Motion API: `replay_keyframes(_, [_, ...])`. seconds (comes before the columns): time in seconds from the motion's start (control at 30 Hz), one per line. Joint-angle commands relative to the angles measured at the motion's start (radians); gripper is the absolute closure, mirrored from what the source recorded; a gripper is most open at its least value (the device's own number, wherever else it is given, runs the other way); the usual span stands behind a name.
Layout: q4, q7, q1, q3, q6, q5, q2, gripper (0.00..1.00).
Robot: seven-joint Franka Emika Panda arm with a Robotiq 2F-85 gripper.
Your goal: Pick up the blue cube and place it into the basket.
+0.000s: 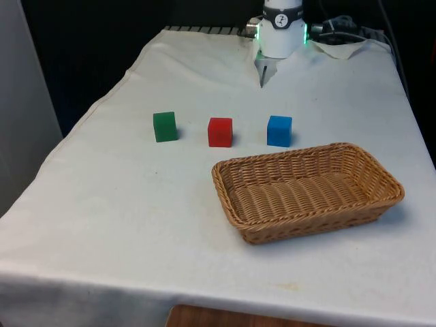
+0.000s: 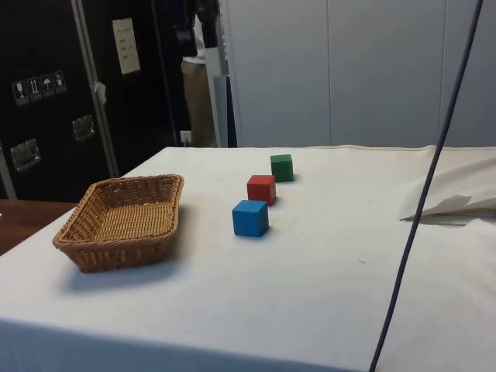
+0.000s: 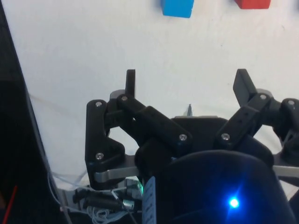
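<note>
Nothing picked yet, and we open on the approach.

Nearest us, lower right in the front view, sits the basket (image 1: 308, 191); just beyond it the blue cube (image 1: 279, 131), rightmost in its row beside the red cube (image 1: 220, 132) and green cube (image 1: 165, 127). Farther back, our gripper (image 3: 187, 86) hangs spread wide and empty, needing to descend over blue.

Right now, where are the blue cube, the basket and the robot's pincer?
blue cube (image 1: 279, 131): front view, its front face.
basket (image 1: 381, 179): front view, its woven right rim.
pincer (image 3: 187, 86): wrist view, midway between its open fingertips.
</note>
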Motion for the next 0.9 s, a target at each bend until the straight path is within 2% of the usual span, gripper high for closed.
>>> replay_keyframes(0.0, [-0.017, 0.0, 0.001, 0.0, 0.021, 0.005, -0.007, 0.0])
replay_keyframes(0.17, [-0.084, 0.002, 0.001, 0.001, 0.082, 0.001, -0.012, 0.0])
replay_keyframes(0.2, [-0.077, 0.0, 0.0, 0.0, 0.069, 0.0, -0.007, 0.0])
replay_keyframes(0.27, [-0.117, 0.003, 0.001, 0.001, 0.114, -0.001, -0.015, 0.0])
replay_keyframes(0.43, [-0.168, 0.005, 0.001, 0.002, 0.167, -0.002, -0.016, 0.0])
replay_keyframes(0.47, [-0.177, 0.005, 0.001, 0.002, 0.176, -0.002, -0.016, 0.0])
replay_keyframes(0.5, [-0.164, 0.0, 0.0, 0.001, 0.157, 0.0, -0.011, 0.0])
replay_keyframes(0.6, [-0.214, 0.006, 0.001, 0.002, 0.221, 0.0, -0.013, 0.0])
replay_keyframes(0.73, [-0.245, 0.002, 0.001, 0.001, 0.266, 0.006, -0.008, 0.0])
replay_keyframes(0.77, [-0.241, 0.001, 0.0, 0.001, 0.251, 0.0, -0.01, 0.0])
replay_keyframes(0.8, [-0.257, 0.0, 0.001, 0.001, 0.287, 0.011, -0.003, 0.0])
replay_keyframes(0.87, [-0.267, -0.002, 0.0, 0.001, 0.306, 0.016, 0.002, 0.0])
